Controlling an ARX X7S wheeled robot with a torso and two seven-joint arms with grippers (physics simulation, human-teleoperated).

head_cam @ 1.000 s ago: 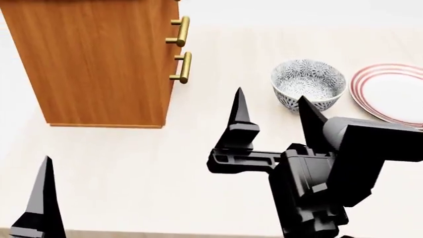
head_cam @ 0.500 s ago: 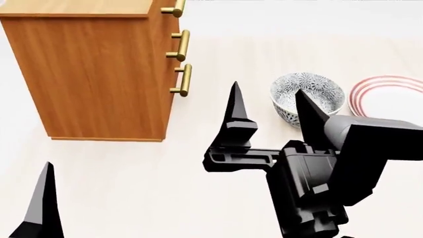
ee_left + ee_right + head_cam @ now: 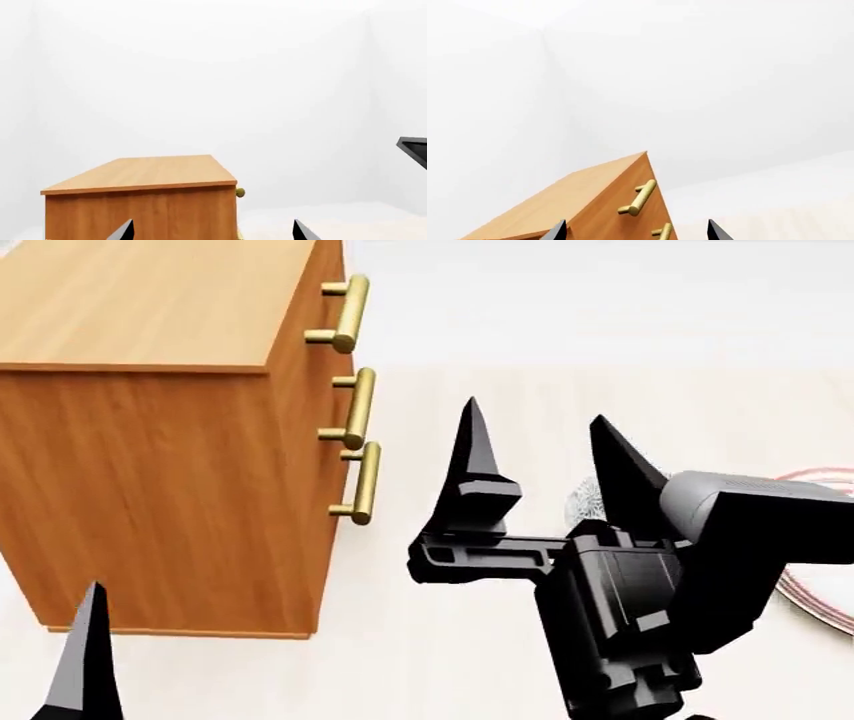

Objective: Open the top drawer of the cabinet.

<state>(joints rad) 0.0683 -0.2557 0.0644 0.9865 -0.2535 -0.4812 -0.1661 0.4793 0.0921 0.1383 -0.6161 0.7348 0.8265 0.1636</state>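
The orange-brown cabinet (image 3: pixel 147 440) stands at the left of the head view, its front facing right with three brass bar handles. The top drawer shows only by its brass handle (image 3: pixel 344 314), and all drawers look shut. My right gripper (image 3: pixel 534 440) is open and empty, fingers pointing up, to the right of the lower handles and apart from them. In the right wrist view the cabinet (image 3: pixel 594 205) and the top handle (image 3: pixel 639 197) lie ahead of the open fingers. My left gripper shows one fingertip (image 3: pixel 87 640) at the bottom left. The left wrist view shows the cabinet (image 3: pixel 140 200) ahead, jaws wide apart.
A patterned bowl (image 3: pixel 582 502) is mostly hidden behind my right gripper. A red-rimmed plate (image 3: pixel 817 585) lies at the right edge. The pale floor (image 3: pixel 441 330) stretches beyond the cabinet.
The head view has risen, so the cabinet sits lower and larger in frame, now showing its top and all three handles. The bowl has slipped behind my right gripper.
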